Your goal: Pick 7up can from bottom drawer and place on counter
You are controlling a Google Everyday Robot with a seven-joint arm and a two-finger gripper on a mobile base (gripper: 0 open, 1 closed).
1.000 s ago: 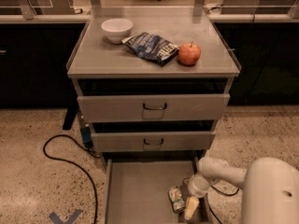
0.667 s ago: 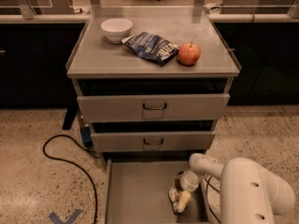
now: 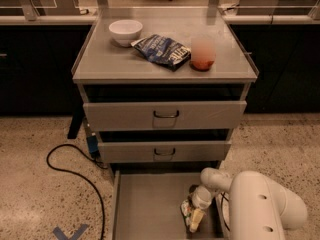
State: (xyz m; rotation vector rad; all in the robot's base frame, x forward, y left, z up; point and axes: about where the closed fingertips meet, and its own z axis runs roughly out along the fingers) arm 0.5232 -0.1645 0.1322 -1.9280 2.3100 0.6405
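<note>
My gripper (image 3: 194, 218) was down inside the bottom drawer (image 3: 145, 204), toward its 5 o'clock corner, right against the 7up can (image 3: 185, 209). The can lay on the drawer floor at the gripper's 8 o'clock. I could not tell whether I was gripping it or only touching it. My arm (image 3: 260, 204) hid part of the drawer's right wall. The two upper drawers (image 3: 165, 115) stood slightly pulled out above. On the counter (image 3: 125, 64), at 12 o'clock, sat a white bowl (image 3: 125, 31), a blue chip bag (image 3: 162, 50) and a blurred reddish apple (image 3: 203, 54). A black cable (image 3: 75, 170) looped on the floor at 9 o'clock.
</note>
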